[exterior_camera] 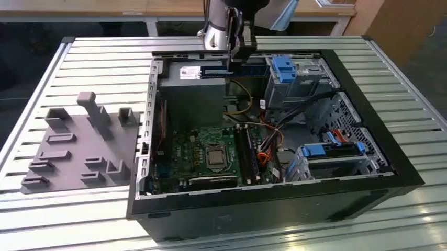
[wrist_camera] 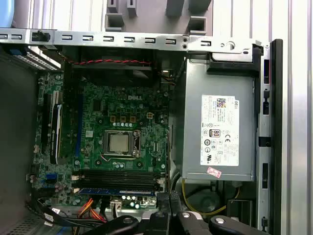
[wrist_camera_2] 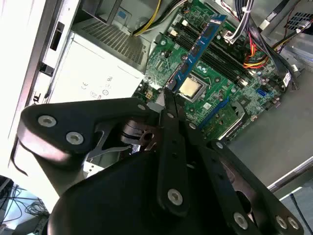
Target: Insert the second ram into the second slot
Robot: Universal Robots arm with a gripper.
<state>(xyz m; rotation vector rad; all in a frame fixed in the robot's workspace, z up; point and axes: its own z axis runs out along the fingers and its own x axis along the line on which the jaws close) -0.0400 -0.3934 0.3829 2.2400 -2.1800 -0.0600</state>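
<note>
In the exterior view, my gripper hangs over the far end of the open computer case, above the grey power supply. It is shut on the second ram, a thin blue stick jutting out sideways. The second wrist view shows the ram reaching from my gripper out over the green motherboard. In the first wrist view the ram appears edge-on beside the dark slots, with my gripper at its end. The slots lie well below and nearer the case's front.
A CPU socket sits beside the slots. Cables and blue drive brackets fill the case toward the exterior view's right. On the slatted table, a grey fixture with pegs stands at the exterior view's left.
</note>
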